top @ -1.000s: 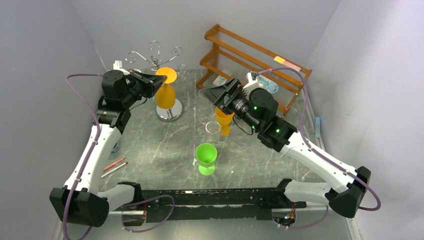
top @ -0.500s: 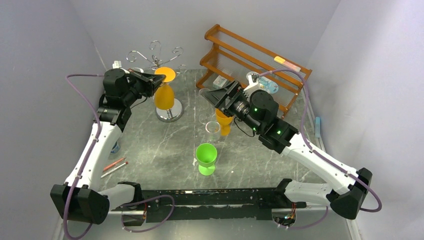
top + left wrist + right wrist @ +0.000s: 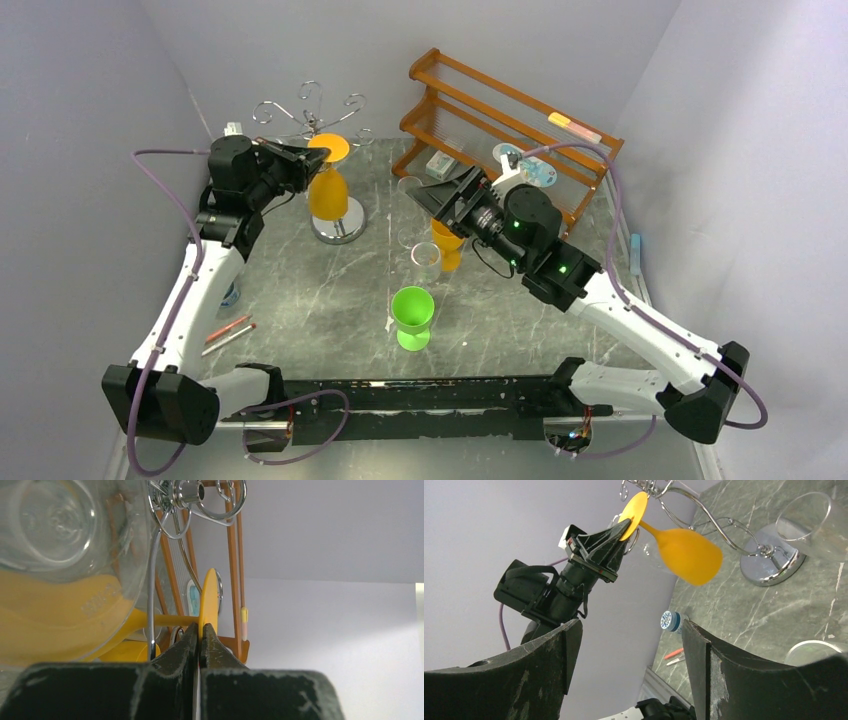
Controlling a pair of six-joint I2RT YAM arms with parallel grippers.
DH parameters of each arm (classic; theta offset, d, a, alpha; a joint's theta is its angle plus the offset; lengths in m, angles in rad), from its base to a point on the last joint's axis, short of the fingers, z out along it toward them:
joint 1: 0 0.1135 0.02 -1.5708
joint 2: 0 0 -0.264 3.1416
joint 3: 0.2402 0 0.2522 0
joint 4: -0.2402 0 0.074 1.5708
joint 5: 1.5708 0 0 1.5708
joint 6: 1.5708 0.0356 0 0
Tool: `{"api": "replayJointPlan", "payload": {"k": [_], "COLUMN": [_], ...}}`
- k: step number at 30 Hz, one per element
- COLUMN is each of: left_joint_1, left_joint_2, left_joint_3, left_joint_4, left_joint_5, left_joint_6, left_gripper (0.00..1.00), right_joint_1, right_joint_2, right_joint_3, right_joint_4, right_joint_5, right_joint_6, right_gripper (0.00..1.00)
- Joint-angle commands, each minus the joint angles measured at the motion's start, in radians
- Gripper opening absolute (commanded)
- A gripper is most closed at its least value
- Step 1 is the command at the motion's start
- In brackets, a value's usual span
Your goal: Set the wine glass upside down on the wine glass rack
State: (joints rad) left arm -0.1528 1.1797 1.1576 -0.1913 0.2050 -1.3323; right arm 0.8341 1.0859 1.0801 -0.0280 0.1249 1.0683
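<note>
Top external: the left claw (image 3: 318,166) is holding the glass (image 3: 327,193) upside down at the rack (image 3: 310,105).
The claw is clamping the glass's flat foot edge-on, so the bowl is hanging below, just beside the rack's pole and above its mirrored base. This grip is leaving the stem free to slip between the scroll arms. Whether the foot is resting on the wires yet, I cannot tell. The right claw (image 3: 432,196) is gaping wide with nothing in it, hovering over the table (image 3: 300,290) apart from the rack, probably so as not to crowd it.
</note>
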Motion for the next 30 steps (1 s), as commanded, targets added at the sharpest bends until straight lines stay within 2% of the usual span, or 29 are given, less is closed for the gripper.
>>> {"api": "replayJointPlan", "payload": {"k": [1, 8, 17, 30], "left_joint_1": [-0.001, -0.001, -0.001, -0.001], "left_joint_2": [-0.02, -0.007, -0.078, -0.176], "left_joint_3": [0.055, 0.037, 0.011, -0.092], "left_joint_4": [0.006, 0.029, -0.016, -0.018], "left_joint_5": [-0.125, -0.099, -0.152, -0.09], "left_joint_6": [0.018, -0.014, -0.006, -0.011], "left_gripper": [0.05, 0.05, 0.05, 0.05], "right_joint_1": [-0.006, -0.006, -0.006, -0.007], "right_joint_2": [-0.04, -0.061, -0.063, -0.061], "right_joint_3": [-0.022, -0.029, -0.032, -0.048], "right_joint_4": [-0.01, -0.021, -0.024, -0.031], "right_joint_5": [0.027, 0.037, 0.029, 0.024], "right_joint_6": [-0.002, -0.005, -0.003, 0.0], "right_gripper": [0.76, 0.76, 0.76, 0.76]}}
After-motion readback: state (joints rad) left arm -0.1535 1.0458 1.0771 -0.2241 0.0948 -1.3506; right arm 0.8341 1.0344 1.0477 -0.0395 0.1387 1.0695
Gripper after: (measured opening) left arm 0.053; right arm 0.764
